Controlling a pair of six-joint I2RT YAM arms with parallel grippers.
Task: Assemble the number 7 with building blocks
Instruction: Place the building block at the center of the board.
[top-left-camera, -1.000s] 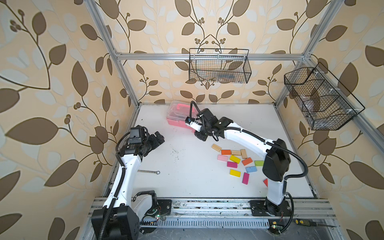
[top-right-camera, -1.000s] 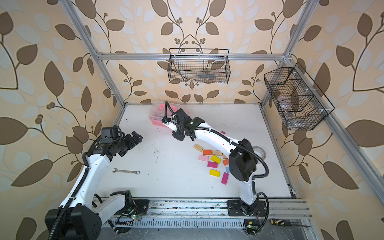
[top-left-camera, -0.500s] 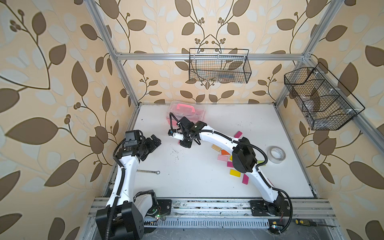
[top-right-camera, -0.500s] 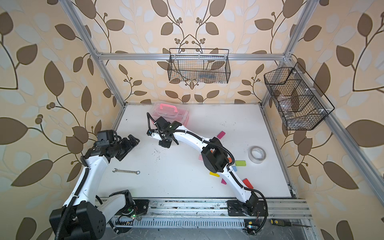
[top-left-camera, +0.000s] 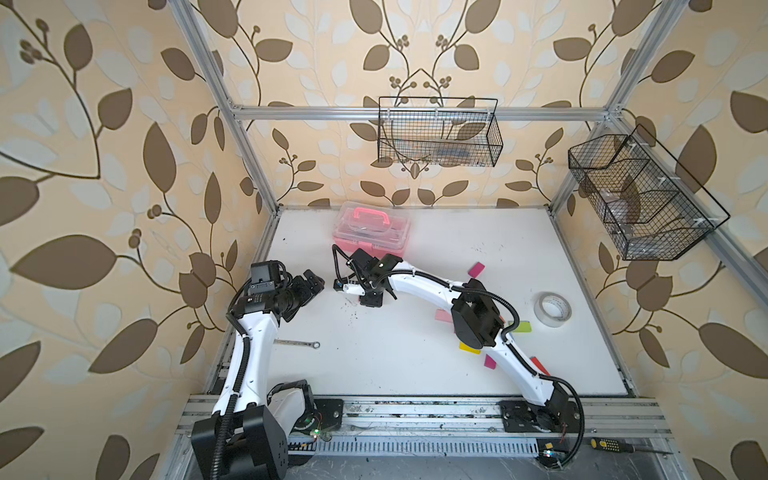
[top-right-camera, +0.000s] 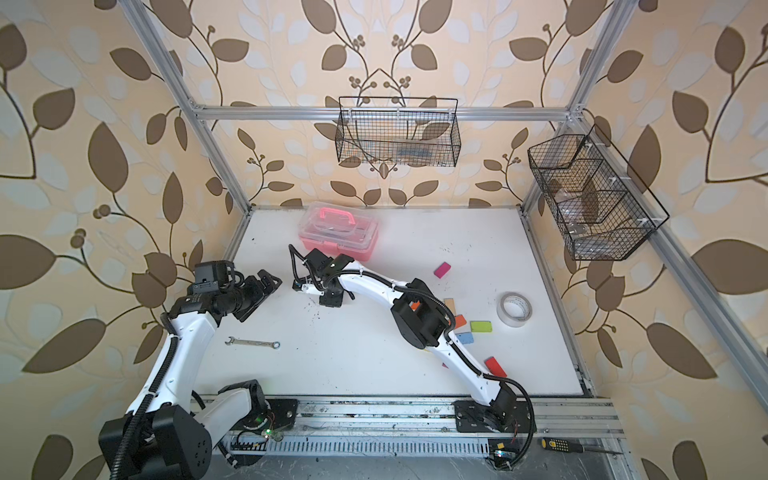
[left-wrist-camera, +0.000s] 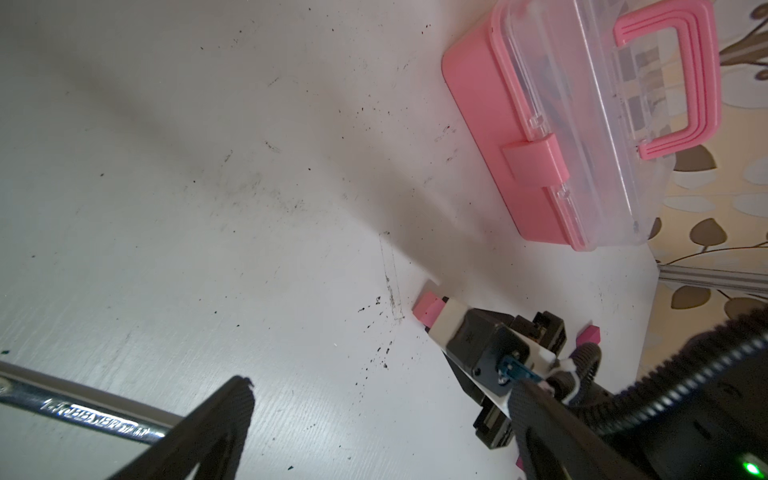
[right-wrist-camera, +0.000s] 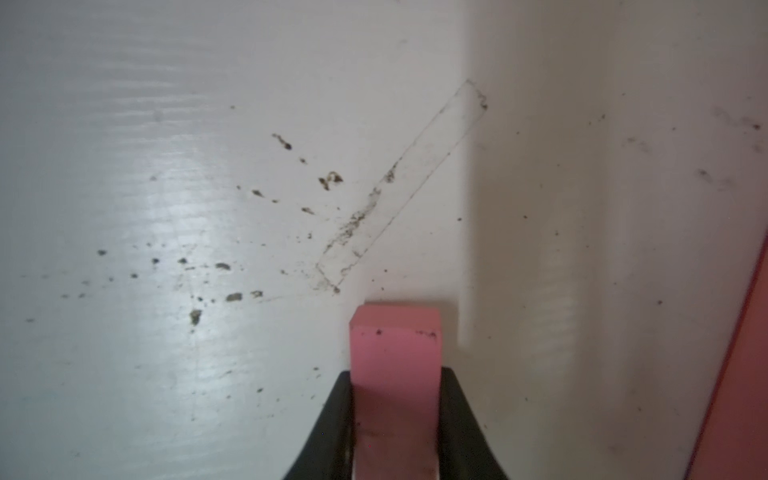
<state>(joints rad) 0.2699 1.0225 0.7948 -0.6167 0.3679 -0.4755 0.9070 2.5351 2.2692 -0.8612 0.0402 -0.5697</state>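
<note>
Both top views show the left gripper (top-left-camera: 312, 286) spread wide and empty at the left; centre, beside the pink case (top-left-camera: 374, 232), the right gripper (right-wrist-camera: 397, 376) clamps a pink block (right-wrist-camera: 395, 349); other building blocks (top-right-camera: 481, 326) lie right.

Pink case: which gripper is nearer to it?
Right. The right gripper, shut on a pink block, is just in front of the pink case; the left gripper, open, is farther off leftward.

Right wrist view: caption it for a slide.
Right claw shut on a pink block, with the speckled white table behind.
</note>
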